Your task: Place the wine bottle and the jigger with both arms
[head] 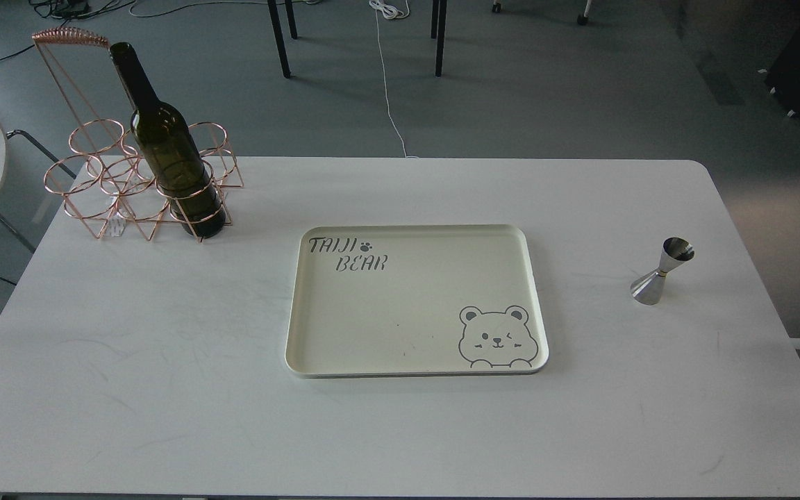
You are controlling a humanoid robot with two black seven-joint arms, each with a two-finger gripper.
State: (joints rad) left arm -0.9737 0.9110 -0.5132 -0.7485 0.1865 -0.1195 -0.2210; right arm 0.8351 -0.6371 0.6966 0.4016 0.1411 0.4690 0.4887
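1. Here, our desk [164, 361] carries three groups of things: a wire rack at the far left, a tray in the middle and a jigger at the right.
2. The copper-coloured wire rack [105, 184] has several round rings and a tall handle; the wine bottle [167, 149] stands upright in its front right ring, and the other rings hold nothing.
3. The bottle is dark olive-green glass, with a long narrow neck and no label.
4. The cream tray [296, 326] lies flat with nothing in it. Its floor reads "TAIJI BEAR" with a paw mark at the upper left, and a winking bear is drawn at the lower right.
5. The jigger [662, 271] stands upright on the desk, well apart from the tray, silver with a thin gold waist band.
6. Neither of our claws is in view, so we cannot tell whether they are released or clenched.
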